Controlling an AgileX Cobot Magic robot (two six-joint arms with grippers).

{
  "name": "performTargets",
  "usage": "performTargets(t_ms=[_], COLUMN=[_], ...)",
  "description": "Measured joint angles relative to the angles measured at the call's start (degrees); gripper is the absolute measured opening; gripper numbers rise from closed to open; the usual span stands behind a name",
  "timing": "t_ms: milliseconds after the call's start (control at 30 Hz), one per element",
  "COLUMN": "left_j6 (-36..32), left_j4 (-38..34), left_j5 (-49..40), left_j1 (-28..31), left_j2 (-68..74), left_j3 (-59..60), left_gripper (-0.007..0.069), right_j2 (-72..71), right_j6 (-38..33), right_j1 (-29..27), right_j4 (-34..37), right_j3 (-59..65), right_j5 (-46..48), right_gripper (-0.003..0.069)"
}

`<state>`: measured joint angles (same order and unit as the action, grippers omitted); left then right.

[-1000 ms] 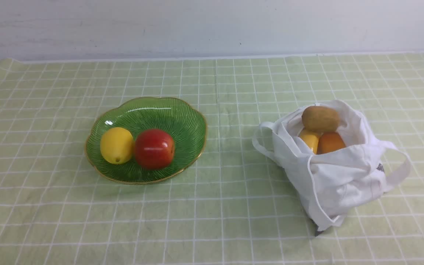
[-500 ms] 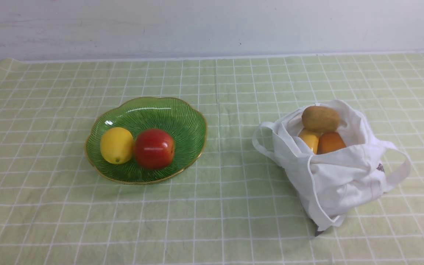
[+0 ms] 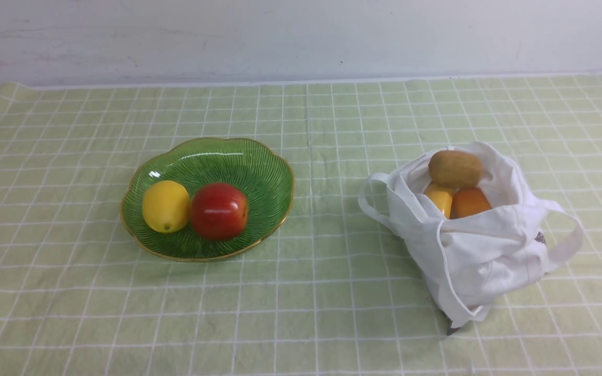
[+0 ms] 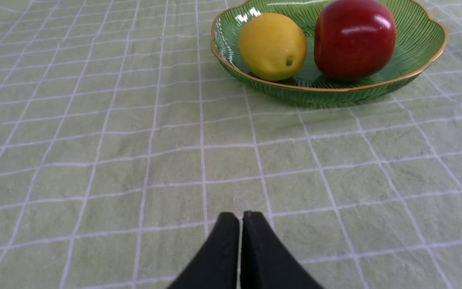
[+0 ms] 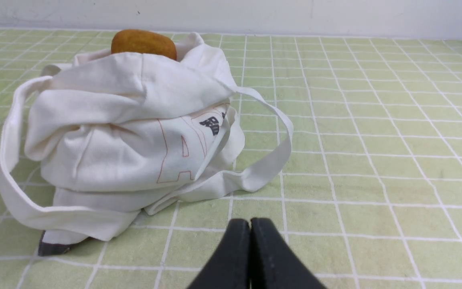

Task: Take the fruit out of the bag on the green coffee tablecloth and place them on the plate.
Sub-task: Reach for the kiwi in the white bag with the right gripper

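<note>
On my front feed, the green coffee tablecloth (image 3: 301, 303) fills almost everything: pale green with a grid of thin white lines, lightly wrinkled, running back to a plain pale wall (image 3: 301, 36).

The bag (image 3: 484, 256) sits on the cloth on my right side. It is soft white fabric, slumped, with its mouth gaping upward. One loop handle (image 3: 371, 201) hangs toward the plate and the other (image 3: 567, 245) lies out on the far side. A small dark mark (image 3: 540, 238) shows on its flank.

The plate (image 3: 259, 172) rests on the cloth to my left, well apart from the bag. It is green glass with fine dark ribs and a wavy gold rim.

Two fruits lie in it, touching each other: a red apple (image 3: 219, 210) near the middle and a yellow lemon (image 3: 165, 206) on its left.

Three more fruits sit in the bag's mouth. The brown-olive kiwi (image 3: 454, 168) is on top, poking above the fabric. Below it a round orange fruit (image 3: 469, 202) and a smooth yellow fruit (image 3: 439, 198) lie side by side, both partly hidden by the cloth edge.

Neither arm shows on the front feed. On the wrist feeds, the left claw (image 4: 241, 216) is clenched on nothing, its black tips pressed together above bare cloth short of the plate. The right claw (image 5: 250, 224) is likewise clenched and empty, just clear of the bag's near handle.
</note>
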<state>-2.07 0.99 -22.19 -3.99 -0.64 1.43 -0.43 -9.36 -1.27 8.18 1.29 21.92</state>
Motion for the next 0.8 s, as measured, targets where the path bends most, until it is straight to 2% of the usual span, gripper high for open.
performTargets(t_ms=[100, 167, 200, 233, 267, 333, 400, 433, 467, 633, 800], left_j6=[0.0, 0.0, 0.0, 0.0, 0.0, 0.0, 0.0, 0.0, 0.0, 0.0, 0.0], left_j4=[0.0, 0.0, 0.0, 0.0, 0.0, 0.0, 0.0, 0.0, 0.0, 0.0, 0.0], left_j5=[0.0, 0.0, 0.0, 0.0, 0.0, 0.0, 0.0, 0.0, 0.0, 0.0, 0.0], left_j1=[0.0, 0.0, 0.0, 0.0, 0.0, 0.0, 0.0, 0.0, 0.0, 0.0, 0.0], left_j2=[0.0, 0.0, 0.0, 0.0, 0.0, 0.0, 0.0, 0.0, 0.0, 0.0, 0.0], left_j3=[0.0, 0.0, 0.0, 0.0, 0.0, 0.0, 0.0, 0.0, 0.0, 0.0, 0.0], left_gripper=[-0.0008, -0.0008, -0.0008, -0.0008, -0.0008, -0.0008, -0.0008, -0.0008, -0.0008, -0.0008, -0.0008], right_j2=[0.0, 0.0, 0.0, 0.0, 0.0, 0.0, 0.0, 0.0, 0.0, 0.0, 0.0], right_j6=[0.2, 1.5, 2.5, 2.7, 3.6, 5.8, 6.1, 5.9, 5.4, 2.6, 1.9], right_j1=[0.0, 0.0, 0.0, 0.0, 0.0, 0.0, 0.0, 0.0, 0.0, 0.0, 0.0], right_j4=[1.8, 6.9, 11.8, 12.7, 16.4, 30.1, 35.5, 41.3, 43.9, 48.0, 49.3], right_j3=[0.0, 0.1, 0.3, 0.4, 0.4, 0.4, 0.4, 0.4, 0.4, 0.4, 0.4], right_j5=[-0.1, -1.1, -2.6, -2.9, -4.2, -10.7, -12.5, -14.6, -15.4, -19.9, -33.0], right_gripper=[-0.0013, -0.0013, -0.0013, -0.0013, -0.0013, -0.0013, -0.0013, -0.0013, -0.0013, -0.0013, -0.0013])
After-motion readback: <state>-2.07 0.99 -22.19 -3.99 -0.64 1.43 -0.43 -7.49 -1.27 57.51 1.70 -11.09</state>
